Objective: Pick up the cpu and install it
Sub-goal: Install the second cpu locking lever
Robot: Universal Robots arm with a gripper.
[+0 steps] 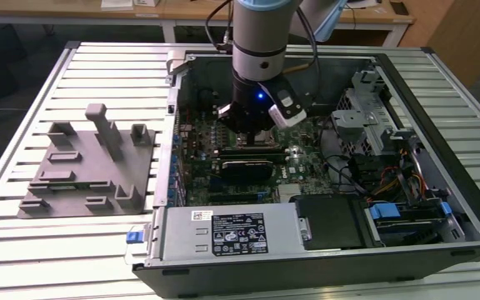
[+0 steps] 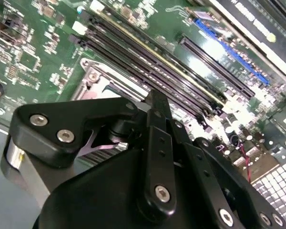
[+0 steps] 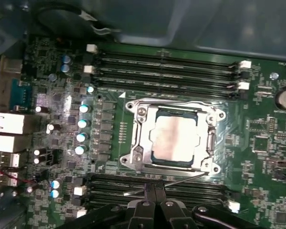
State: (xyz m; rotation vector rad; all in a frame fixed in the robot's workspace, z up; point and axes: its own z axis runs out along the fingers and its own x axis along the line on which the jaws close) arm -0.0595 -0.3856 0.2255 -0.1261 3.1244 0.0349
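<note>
An open computer case [image 1: 440,156] lies on its side on the slatted bench [image 1: 23,250], its motherboard [image 1: 307,164] facing up. The arm reaches down into the case, with the end effector [image 1: 252,128] just above the board's middle. In the first wrist view the cpu [image 3: 176,138] sits flat inside the metal-framed socket [image 3: 139,148], silvery top up, with dark memory slots [image 3: 167,62] running along two sides. The end effector [image 3: 155,193] is beside the socket with its fingers [image 3: 148,191] pressed together, holding nothing. On the bench at the exterior view's left, right beside the case, sits a grey fixture plate [image 1: 85,181] with upright posts.
</note>
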